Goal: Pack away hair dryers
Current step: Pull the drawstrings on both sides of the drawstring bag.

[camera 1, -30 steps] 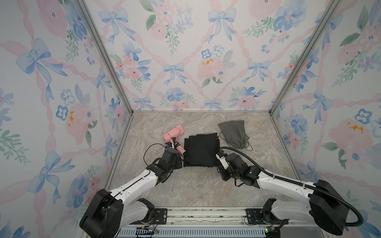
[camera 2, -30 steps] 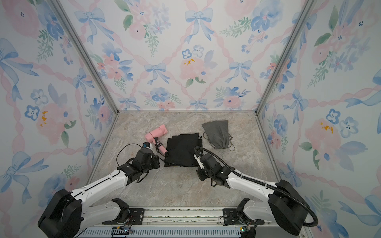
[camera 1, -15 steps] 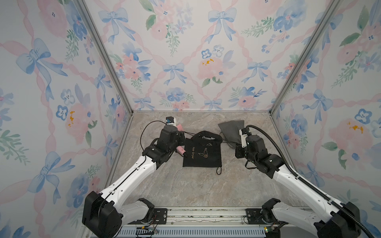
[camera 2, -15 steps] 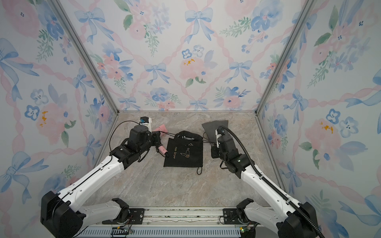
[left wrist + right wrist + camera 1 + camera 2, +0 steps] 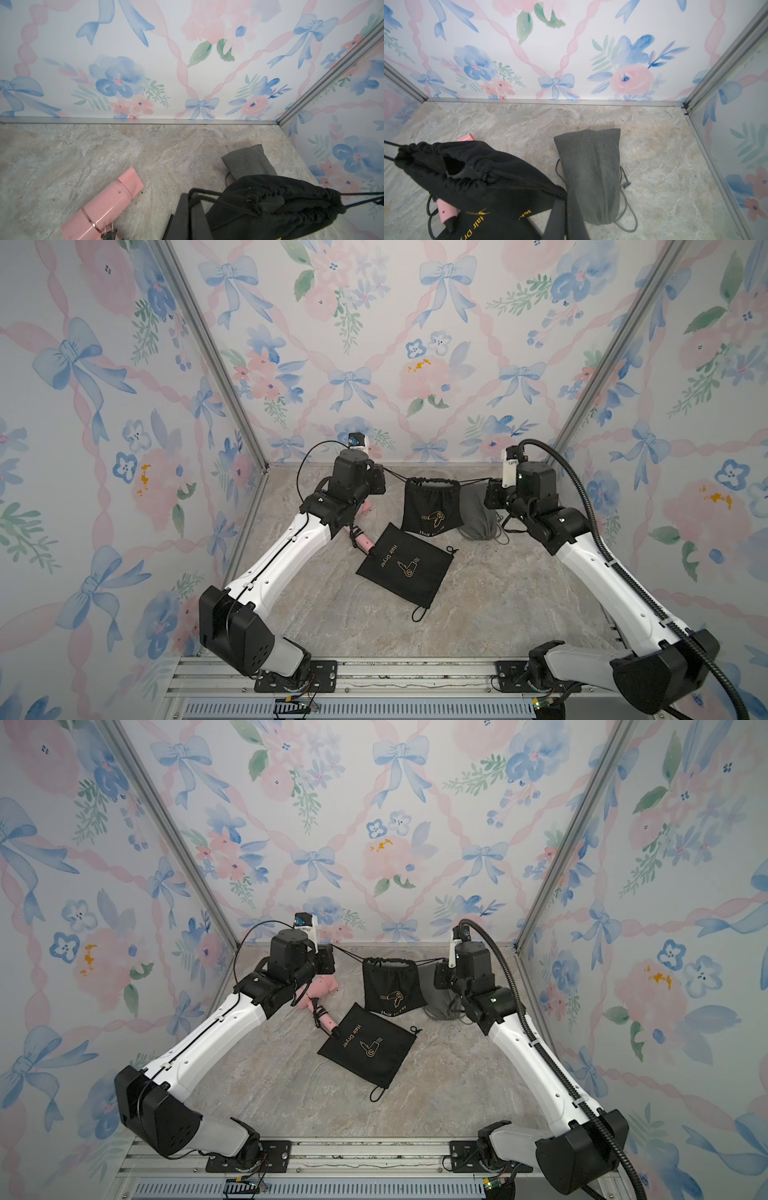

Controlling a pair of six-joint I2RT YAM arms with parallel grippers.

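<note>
Both top views: left gripper (image 5: 382, 475) and right gripper (image 5: 491, 485), fingers pinched shut on drawstrings (image 5: 397, 475), hold black pouch (image 5: 432, 506) aloft, taut. Unpacked pink hair dryer (image 5: 323, 986) lies on table (image 5: 478, 593) near left gripper. Risk: thin cord slips, pouch drops.

**Free:** the front half of the desk (image 5: 498, 614) is bare between the two arm bases, up to the flat black pouch (image 5: 405, 568). The strip along the back wall is also bare in both wrist views.

**Mid-air barrier:** the drawstring cords (image 5: 395, 475) run taut between the left pincer (image 5: 381, 475) and the right pincer (image 5: 491, 485), each nipping an end. The hanging black pouch (image 5: 432, 506) is slung between them.

**Desk, left side:** the pink hair dryer (image 5: 324, 986) lies under the left arm (image 5: 291, 556), its handle end at the flat black pouch's edge.

**Desk, right side:** the grey pouch (image 5: 589, 166) lies just behind the hanging black pouch, below the wrist of the right arm (image 5: 602, 572).
</note>
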